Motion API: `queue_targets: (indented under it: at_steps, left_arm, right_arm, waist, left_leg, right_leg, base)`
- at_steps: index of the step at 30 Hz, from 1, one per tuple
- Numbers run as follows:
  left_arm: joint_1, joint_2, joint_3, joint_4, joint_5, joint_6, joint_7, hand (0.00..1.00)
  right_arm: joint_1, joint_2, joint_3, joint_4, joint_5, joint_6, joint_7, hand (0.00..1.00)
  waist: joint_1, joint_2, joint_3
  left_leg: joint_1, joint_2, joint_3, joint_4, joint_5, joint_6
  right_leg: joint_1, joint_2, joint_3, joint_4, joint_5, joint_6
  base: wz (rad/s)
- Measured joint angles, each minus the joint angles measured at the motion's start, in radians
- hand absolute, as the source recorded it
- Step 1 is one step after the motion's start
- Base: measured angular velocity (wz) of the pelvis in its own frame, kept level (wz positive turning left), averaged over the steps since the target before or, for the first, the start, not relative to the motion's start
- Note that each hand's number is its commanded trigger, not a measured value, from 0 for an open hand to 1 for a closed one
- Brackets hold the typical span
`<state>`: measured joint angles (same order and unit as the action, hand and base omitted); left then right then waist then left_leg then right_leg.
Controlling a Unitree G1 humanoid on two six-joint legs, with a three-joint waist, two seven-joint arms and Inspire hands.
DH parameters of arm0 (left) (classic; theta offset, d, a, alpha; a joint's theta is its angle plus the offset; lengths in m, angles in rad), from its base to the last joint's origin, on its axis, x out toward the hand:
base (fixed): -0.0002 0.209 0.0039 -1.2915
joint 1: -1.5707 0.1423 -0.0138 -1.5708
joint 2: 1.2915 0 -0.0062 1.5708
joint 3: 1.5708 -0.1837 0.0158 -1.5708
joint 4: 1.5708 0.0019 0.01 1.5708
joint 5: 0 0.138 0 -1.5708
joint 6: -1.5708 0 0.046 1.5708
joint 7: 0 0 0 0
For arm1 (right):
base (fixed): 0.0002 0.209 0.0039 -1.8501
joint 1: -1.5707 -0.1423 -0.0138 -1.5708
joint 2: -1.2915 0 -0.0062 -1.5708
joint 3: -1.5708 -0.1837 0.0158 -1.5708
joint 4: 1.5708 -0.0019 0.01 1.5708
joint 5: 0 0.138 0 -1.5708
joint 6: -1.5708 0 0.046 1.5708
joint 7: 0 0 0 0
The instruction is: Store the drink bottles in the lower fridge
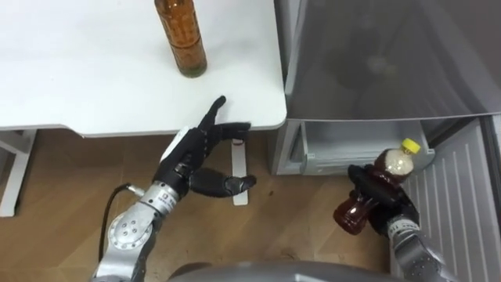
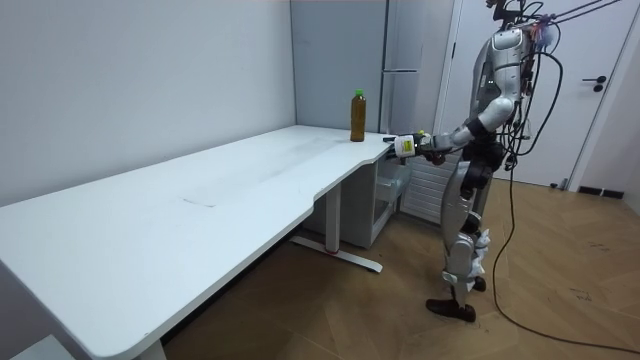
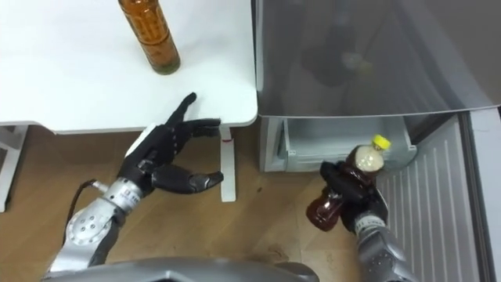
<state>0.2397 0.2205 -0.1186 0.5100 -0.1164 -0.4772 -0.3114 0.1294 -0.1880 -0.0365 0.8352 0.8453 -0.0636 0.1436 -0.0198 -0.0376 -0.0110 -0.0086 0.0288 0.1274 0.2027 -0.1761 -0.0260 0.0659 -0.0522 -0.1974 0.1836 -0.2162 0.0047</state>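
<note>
My right hand (image 1: 387,205) is shut on a dark drink bottle (image 1: 368,196) with a yellow cap, tilted, low in front of the fridge. Just beyond it the lower fridge's drawer (image 1: 344,149) stands pulled out, with its ribbed white door (image 1: 462,204) swung open on the right. An amber drink bottle (image 1: 182,39) stands upright on the white table (image 1: 78,70) near its right edge. My left hand (image 1: 192,160) hovers open below the table's front edge, fingers stretched toward it and holding nothing. In the room view I stand at the table's end by the fridge (image 2: 400,60).
The grey upper fridge door (image 1: 391,55) overhangs the drawer. A white table leg foot (image 1: 239,176) rests on the wooden floor (image 1: 63,204) between my hands. Another table leg (image 1: 16,168) shows at the far left.
</note>
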Motion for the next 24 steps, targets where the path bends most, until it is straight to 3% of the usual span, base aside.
queue_targets:
  at_steps: [2, 4, 7, 9, 13, 15, 17, 18, 20, 22, 23, 24]
  left_arm:
    - [0.001, 0.044, 0.000, 0.000, 0.000, -0.005, 0.020, 0.00]
    - [0.002, 0.069, -0.004, -0.001, 0.000, -0.009, 0.036, 0.00]
    - [0.008, 0.069, -0.012, -0.008, 0.000, -0.012, 0.066, 0.00]
    - [0.008, 0.079, -0.014, -0.028, -0.002, -0.013, 0.074, 0.00]
    - [0.009, 0.089, -0.028, -0.056, 0.000, -0.012, 0.108, 0.00]
    - [0.019, 0.111, -0.030, -0.080, -0.001, -0.012, 0.121, 0.00]
    - [0.031, 0.192, -0.050, -0.120, -0.004, -0.015, 0.164, 0.00]
    - [0.037, 0.217, -0.053, -0.127, -0.007, -0.019, 0.182, 0.00]
    - [0.086, 0.335, -0.076, -0.168, -0.001, -0.055, 0.304, 0.00]
    - [0.119, 0.398, -0.089, -0.172, 0.034, -0.095, 0.416, 0.00]
    - [0.141, 0.422, -0.087, -0.166, 0.082, -0.098, 0.502, 0.00]
    - [0.153, 0.433, -0.086, -0.141, 0.122, -0.074, 0.540, 0.00]
  right_arm:
    - [-0.029, 0.003, -0.010, 0.031, -0.010, 0.003, 0.000, 1.00]
    - [-0.068, 0.007, -0.025, 0.074, -0.012, 0.017, 0.001, 1.00]
    - [-0.114, 0.009, -0.035, 0.137, -0.011, 0.028, 0.001, 1.00]
    - [-0.130, 0.017, -0.037, 0.142, -0.009, 0.047, 0.001, 1.00]
    - [-0.201, 0.040, -0.075, 0.203, 0.006, 0.082, -0.001, 1.00]
    - [-0.232, 0.040, -0.075, 0.215, 0.019, 0.094, -0.010, 1.00]
    - [-0.262, 0.040, -0.075, 0.219, 0.052, 0.097, -0.022, 1.00]
    - [-0.272, 0.040, -0.073, 0.225, 0.062, 0.097, -0.025, 1.00]
    - [-0.313, 0.041, -0.073, 0.245, 0.098, 0.102, -0.047, 1.00]
    - [-0.338, 0.036, -0.074, 0.249, 0.117, 0.108, -0.067, 1.00]
    - [-0.363, 0.034, -0.075, 0.277, 0.148, 0.109, -0.068, 1.00]
    - [-0.379, 0.033, -0.074, 0.296, 0.168, 0.109, -0.068, 1.00]
  waist:
    - [-0.015, 0.000, 0.0002]
    - [-0.032, -0.001, 0.0005]
    - [-0.038, -0.009, -0.0009]
    - [-0.056, -0.021, -0.0025]
    - [-0.061, -0.028, -0.0001]
    - [-0.059, -0.028, 0.0001]
    - [-0.060, -0.028, -0.0001]
    - [-0.061, -0.028, 0.0001]
    - [-0.060, -0.031, 0.0008]
    - [-0.057, -0.033, 0.0044]
    - [-0.055, -0.035, 0.0086]
    - [-0.053, -0.036, 0.0111]
  left_leg:
    - [-0.001, -0.001, -0.004, 0.001, 0.000, 0.000]
    - [-0.002, -0.002, -0.007, 0.001, 0.000, 0.000]
    - [-0.009, -0.003, -0.011, 0.001, 0.003, 0.002]
    - [-0.041, -0.008, -0.036, 0.003, 0.014, 0.002]
    - [-0.075, -0.009, -0.048, 0.003, 0.025, 0.002]
    - [-0.093, -0.009, -0.052, 0.002, 0.031, 0.001]
    - [-0.124, -0.008, -0.066, 0.003, 0.038, -0.001]
    - [-0.132, -0.008, -0.070, 0.003, 0.040, -0.002]
    - [-0.173, -0.004, -0.080, 0.008, 0.046, -0.006]
    - [-0.198, -0.002, -0.093, 0.018, 0.047, -0.007]
    - [-0.201, -0.002, -0.100, 0.019, 0.047, -0.008]
    - [-0.202, -0.001, -0.100, 0.019, 0.047, -0.008]
  right_leg:
    - [-0.001, 0.000, -0.002, 0.001, 0.000, 0.000]
    - [-0.001, 0.000, -0.004, 0.002, 0.000, 0.000]
    - [-0.008, -0.002, -0.008, 0.003, 0.000, 0.000]
    - [-0.029, -0.005, -0.034, 0.007, 0.000, 0.000]
    - [-0.057, -0.007, -0.054, 0.017, 0.001, -0.002]
    - [-0.077, -0.007, -0.059, 0.020, 0.002, -0.003]
    - [-0.103, -0.005, -0.071, 0.022, 0.004, -0.007]
    - [-0.110, -0.004, -0.074, 0.022, 0.005, -0.008]
    - [-0.153, -0.001, -0.086, 0.039, 0.007, -0.012]
    - [-0.172, -0.001, -0.108, 0.057, 0.007, -0.012]
    - [-0.172, -0.001, -0.112, 0.056, 0.007, -0.013]
    - [-0.173, 0.000, -0.112, 0.055, 0.007, -0.013]
  base:
    - [0.04]
    - [0.02]
    - [0.04]
    - [0.29]
    - [0.15]
    - [0.07]
    - [0.13]
    - [0.14]
    - [0.07]
    - [0.10]
    - [0.12]
    - [0.00]
